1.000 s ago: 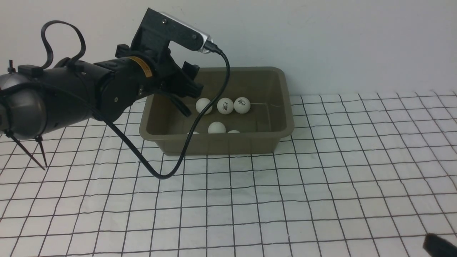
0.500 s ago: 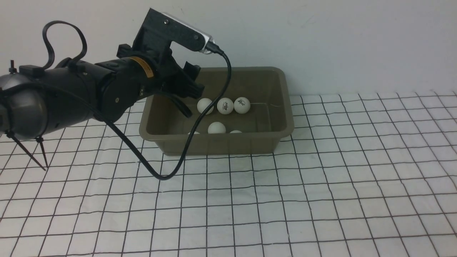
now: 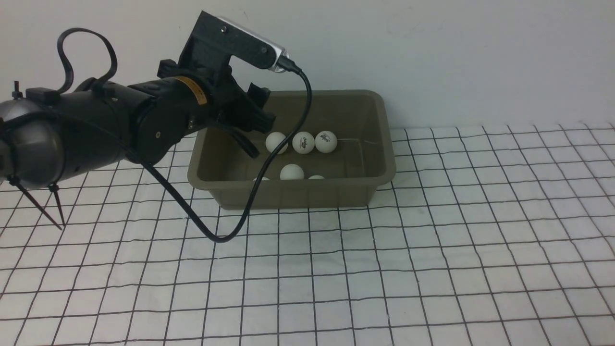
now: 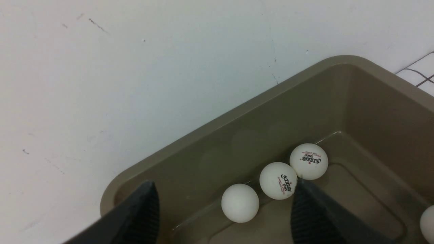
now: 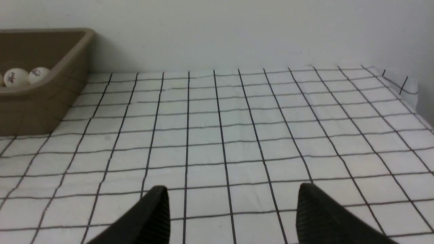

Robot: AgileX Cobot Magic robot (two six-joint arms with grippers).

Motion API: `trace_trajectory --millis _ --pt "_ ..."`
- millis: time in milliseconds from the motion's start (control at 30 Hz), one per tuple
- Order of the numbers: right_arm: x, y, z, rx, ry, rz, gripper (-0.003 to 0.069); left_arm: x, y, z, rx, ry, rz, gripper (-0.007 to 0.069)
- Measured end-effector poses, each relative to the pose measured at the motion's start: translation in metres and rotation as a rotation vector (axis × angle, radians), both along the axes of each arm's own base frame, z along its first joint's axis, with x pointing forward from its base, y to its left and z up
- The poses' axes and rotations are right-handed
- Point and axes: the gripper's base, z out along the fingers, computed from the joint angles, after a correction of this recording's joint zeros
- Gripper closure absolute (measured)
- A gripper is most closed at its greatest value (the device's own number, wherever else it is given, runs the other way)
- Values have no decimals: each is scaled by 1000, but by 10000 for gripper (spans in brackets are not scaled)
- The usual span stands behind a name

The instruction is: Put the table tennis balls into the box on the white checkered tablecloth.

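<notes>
Left end effector (image 4: 223, 203) is hanging over the left part of the rectangular olive-grey plastic box (image 3: 379, 175), its jaws standing apart and gripping nothing. Small matte white table tennis balls (image 3: 303, 142) are lying inside the box: three in a row by the far wall, others near the front wall. The box is sitting on the white checkered tablecloth (image 3: 432, 250), close to the pale wall (image 3: 456, 57). Right end effector (image 5: 230, 217) is hovering above bare cloth, well apart from the box, jaws spread, empty.
</notes>
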Motion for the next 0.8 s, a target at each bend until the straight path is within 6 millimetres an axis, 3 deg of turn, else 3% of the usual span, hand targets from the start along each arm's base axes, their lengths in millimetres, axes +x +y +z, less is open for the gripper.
trace_trajectory --millis 67,500,800 --pt "0 0 -8 1 17 0 200 0 0 0 -3 1 1 155" --pt "2 0 -7 -3 -31 -4 200 0 0 1 -13 3 5 155" --pt "2 0 -7 -3 -31 -4 200 1 -1 5 -176 5 56 155"
